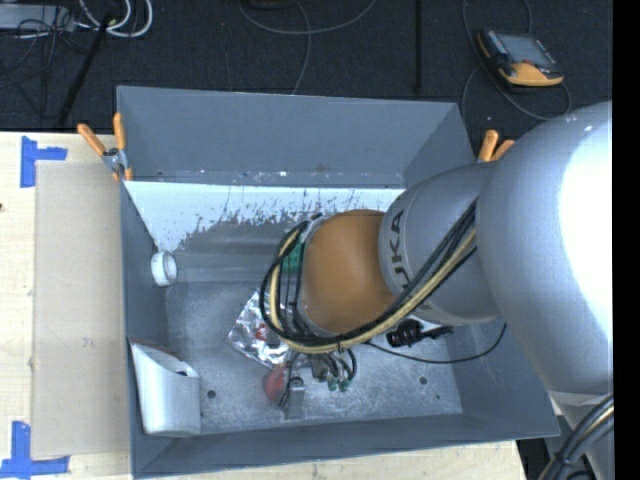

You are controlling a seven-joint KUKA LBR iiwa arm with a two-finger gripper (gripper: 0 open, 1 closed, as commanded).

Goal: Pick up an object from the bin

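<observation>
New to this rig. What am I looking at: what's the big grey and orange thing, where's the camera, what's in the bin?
There is one camera, looking down into a grey metal bin from above and a bit to one side. The large grey shape coming in from the right is a robot arm. The orange dome and the looped cables belong to its wrist; they are not bin contents. Its tool is low over the bin floor near the front, close beside a small red thing, with crumpled silver foil just behind. I cannot tell whether it holds anything. A small white round thing lies by the left wall, and a pale cup-like thing lies in the front left corner.
</observation>
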